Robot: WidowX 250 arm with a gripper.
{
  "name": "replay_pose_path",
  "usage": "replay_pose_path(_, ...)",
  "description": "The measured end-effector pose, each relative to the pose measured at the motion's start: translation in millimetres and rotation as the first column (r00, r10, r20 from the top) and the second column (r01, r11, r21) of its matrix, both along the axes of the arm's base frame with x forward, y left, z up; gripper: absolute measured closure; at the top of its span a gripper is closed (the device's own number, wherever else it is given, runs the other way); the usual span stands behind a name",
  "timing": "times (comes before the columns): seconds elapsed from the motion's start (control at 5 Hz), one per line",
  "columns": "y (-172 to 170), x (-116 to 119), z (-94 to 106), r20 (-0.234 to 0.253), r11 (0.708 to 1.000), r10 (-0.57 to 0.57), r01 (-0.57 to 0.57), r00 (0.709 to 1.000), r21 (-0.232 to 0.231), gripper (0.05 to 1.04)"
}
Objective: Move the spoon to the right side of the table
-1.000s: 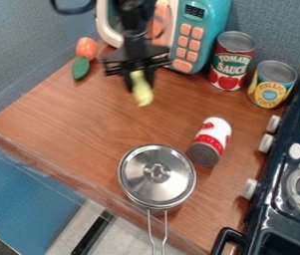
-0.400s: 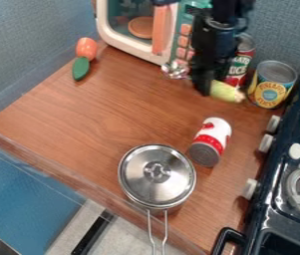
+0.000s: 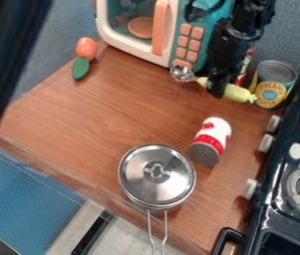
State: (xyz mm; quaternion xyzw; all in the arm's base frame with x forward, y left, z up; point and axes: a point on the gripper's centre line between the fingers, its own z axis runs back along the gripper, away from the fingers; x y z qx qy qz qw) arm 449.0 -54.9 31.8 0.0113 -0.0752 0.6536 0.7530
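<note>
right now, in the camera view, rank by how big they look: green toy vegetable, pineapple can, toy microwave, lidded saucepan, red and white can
1. toy microwave
2. lidded saucepan
3. pineapple can and red and white can, too close to rank
4. green toy vegetable

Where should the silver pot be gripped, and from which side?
Probably by the long handle of the pot, coming from above and closing across its two slim side-by-side rods, which jut past the near edge of the table. The knob on top might lift only the lid.
</note>
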Motion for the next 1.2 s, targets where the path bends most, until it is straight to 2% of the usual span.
replay_pose_path(0.4,-8.9,5.8,-34.0,-0.060,0.998,-0.010,0.014,0.998,0.060,0.700)
replay_pose_path(0.6,-10.2,6.8,-35.8,-0.066,0.998,-0.024,0.028,0.998,0.054,0.654)
replay_pose_path(0.8,-10.7,6.6,-35.5,-0.081,0.997,-0.056,0.060,0.995,0.053,0.325)
replay_pose_path(1.0,-11.7,4.6,-35.9,-0.074,0.997,-0.068,0.070,0.995,0.030,0.097)
replay_pose_path(1.2,-11.8,-0.6,-30.6,-0.066,0.997,-0.079,0.080,0.995,0.021,0.083)
